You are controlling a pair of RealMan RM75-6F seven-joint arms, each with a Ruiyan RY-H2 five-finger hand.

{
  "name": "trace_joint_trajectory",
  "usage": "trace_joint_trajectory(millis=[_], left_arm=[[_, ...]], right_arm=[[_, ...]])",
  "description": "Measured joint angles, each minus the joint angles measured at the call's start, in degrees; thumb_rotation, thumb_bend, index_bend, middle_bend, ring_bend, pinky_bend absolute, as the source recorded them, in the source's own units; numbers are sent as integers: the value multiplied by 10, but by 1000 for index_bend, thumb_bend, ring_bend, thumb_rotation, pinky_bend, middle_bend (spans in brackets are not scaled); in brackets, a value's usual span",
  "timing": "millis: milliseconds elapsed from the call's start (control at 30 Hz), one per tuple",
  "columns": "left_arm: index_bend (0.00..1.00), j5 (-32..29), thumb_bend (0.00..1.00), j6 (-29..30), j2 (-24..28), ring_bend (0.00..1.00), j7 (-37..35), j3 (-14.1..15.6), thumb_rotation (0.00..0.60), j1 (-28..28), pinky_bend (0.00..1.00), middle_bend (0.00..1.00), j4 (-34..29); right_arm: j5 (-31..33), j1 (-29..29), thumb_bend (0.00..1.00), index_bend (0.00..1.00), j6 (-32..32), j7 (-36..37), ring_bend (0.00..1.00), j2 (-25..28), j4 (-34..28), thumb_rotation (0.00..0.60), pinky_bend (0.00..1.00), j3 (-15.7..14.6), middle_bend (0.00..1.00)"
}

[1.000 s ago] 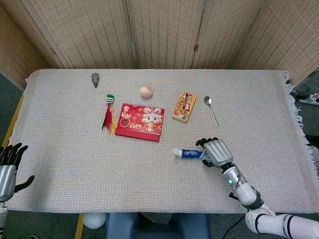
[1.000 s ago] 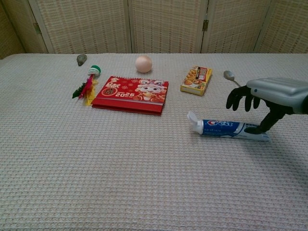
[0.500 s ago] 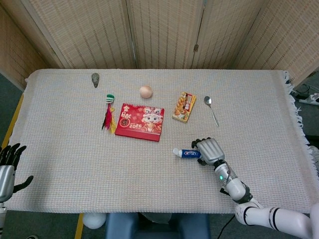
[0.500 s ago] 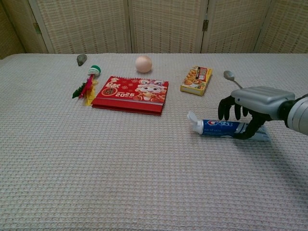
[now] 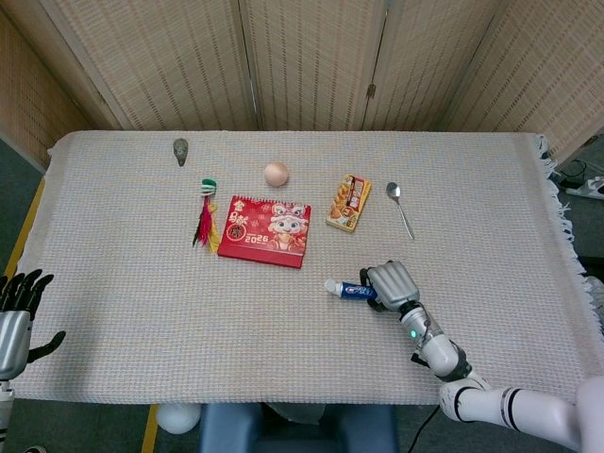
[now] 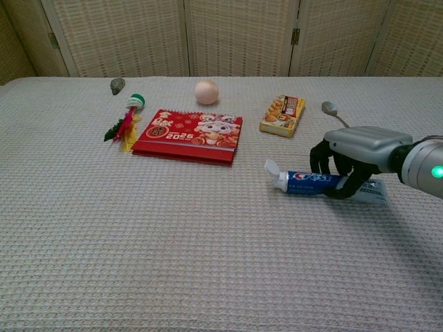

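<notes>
A blue and white toothpaste tube (image 5: 343, 289) (image 6: 304, 181) lies on the woven tablecloth, right of centre, its white cap pointing left. My right hand (image 5: 392, 283) (image 6: 356, 151) sits over the tube's rear half, with fingers curled down over the far side and the thumb against the near side, gripping it. The tube's tail end sticks out past the hand to the right. My left hand (image 5: 19, 310) shows only in the head view, off the table's near left corner, holding nothing, its fingers spread.
A red calendar (image 5: 264, 231) (image 6: 188, 135) lies left of the tube. Behind it are an egg (image 5: 276, 174) and a small grey object (image 5: 180, 149); to its right are a snack box and a spoon, to its left a feathered toy. Folding screens stand behind the table.
My right hand has come lower and leftward over the tube and its fingers have closed round it. The tube has shifted slightly left. The left hand has barely moved.
</notes>
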Motion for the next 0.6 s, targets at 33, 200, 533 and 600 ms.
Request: trace_joint_trajectory(millis=[33, 200, 533, 600], left_arm=[[169, 4, 252, -5, 1, 120, -2, -1, 600, -5, 1, 144, 1], [182, 28, 258, -30, 5, 203, -30, -7, 600, -36, 105, 227, 9], [188, 121, 553, -96, 4, 560, -83, -27, 600, -151, 534, 577, 45], [155, 141, 672, -110, 3, 595, -87, -29, 600, -174, 578, 606, 47]], right_arm=[[-1, 3, 704, 629, -3, 3, 616, 4, -4, 600, 556, 0, 559], [-15, 17, 781, 651, -23, 18, 635, 40, -37, 600, 589, 6, 577], [-56, 89, 805, 673, -101, 52, 661, 178, -137, 600, 613, 51, 603], [-63, 106, 811, 682, -117, 61, 670, 201, -151, 600, 624, 63, 611]])
